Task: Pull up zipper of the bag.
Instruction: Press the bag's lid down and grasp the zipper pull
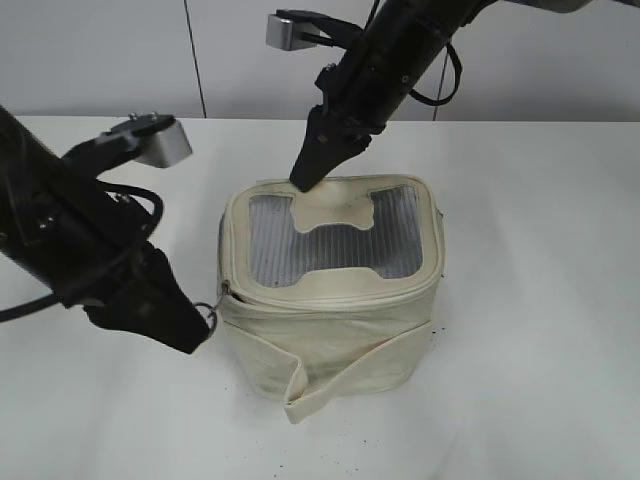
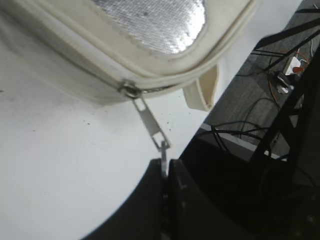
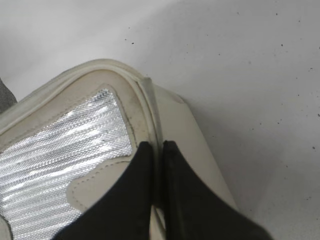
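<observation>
The cream bag (image 1: 340, 340) stands in the middle of the white table, its grey mesh panel (image 1: 270, 240) facing up. The zipper slider (image 1: 224, 291) sits at the bag's front left corner. My left gripper (image 1: 205, 325) is shut on the ring of the silver zipper pull (image 2: 150, 122), which stretches from the slider (image 2: 130, 90) down to my fingertips (image 2: 165, 167). My right gripper (image 1: 303, 180) is at the far rim of the bag's top. In the right wrist view its fingers (image 3: 156, 145) are closed on the raised rim seam of the bag (image 3: 185, 130).
A loose cream strap band (image 1: 300, 400) hangs at the bag's front. The left wrist view shows the table's edge (image 2: 210, 120), with cables and a dark frame (image 2: 280, 100) beyond it. A pale wall (image 1: 100, 50) stands behind the table.
</observation>
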{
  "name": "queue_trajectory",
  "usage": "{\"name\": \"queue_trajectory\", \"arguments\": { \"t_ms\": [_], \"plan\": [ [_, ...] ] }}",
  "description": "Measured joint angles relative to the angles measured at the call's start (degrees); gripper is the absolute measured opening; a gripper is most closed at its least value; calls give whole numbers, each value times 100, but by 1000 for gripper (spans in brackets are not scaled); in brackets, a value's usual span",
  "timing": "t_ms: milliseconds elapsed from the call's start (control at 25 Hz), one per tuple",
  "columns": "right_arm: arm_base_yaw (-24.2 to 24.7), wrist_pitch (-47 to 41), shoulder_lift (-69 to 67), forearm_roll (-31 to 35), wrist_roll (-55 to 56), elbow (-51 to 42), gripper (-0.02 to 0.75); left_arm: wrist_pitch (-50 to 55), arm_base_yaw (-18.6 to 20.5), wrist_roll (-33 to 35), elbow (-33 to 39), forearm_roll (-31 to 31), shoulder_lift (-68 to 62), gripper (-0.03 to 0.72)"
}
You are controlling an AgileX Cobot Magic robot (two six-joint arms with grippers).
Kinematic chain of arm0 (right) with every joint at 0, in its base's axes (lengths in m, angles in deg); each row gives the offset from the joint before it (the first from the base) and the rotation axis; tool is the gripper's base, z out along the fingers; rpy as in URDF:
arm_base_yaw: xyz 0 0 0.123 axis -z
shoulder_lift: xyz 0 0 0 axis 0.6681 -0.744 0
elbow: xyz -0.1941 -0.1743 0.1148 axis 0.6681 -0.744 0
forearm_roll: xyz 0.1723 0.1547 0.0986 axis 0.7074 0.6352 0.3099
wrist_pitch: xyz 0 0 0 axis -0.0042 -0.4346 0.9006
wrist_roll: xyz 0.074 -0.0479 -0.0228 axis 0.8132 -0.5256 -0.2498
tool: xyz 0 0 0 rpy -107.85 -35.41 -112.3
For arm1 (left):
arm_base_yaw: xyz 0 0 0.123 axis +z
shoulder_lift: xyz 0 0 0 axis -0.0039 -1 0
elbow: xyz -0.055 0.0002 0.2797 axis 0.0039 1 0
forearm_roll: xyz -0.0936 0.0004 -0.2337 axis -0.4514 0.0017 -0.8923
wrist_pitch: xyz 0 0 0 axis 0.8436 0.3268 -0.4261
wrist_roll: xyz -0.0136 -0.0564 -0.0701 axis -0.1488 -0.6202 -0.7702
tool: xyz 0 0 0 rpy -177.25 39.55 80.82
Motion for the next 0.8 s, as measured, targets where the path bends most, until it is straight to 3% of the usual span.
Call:
{"name": "queue_trajectory", "arguments": {
  "t_ms": [280,440,600,800],
  "plan": [
    [0,0,0,-11,21,0,7,-970,-1371,-877,11,184,-5,-3],
    [0,0,0,-15,35,0,7,-1502,-1937,-1142,11,221,-211,-3],
    [0,0,0,-15,68,0,7,-2111,-2321,-1177,11,45,-537,-3],
    [-5,0,0,-15,77,0,7,-2640,-2521,-1182,11,-368,-659,-3]
  ]
}}
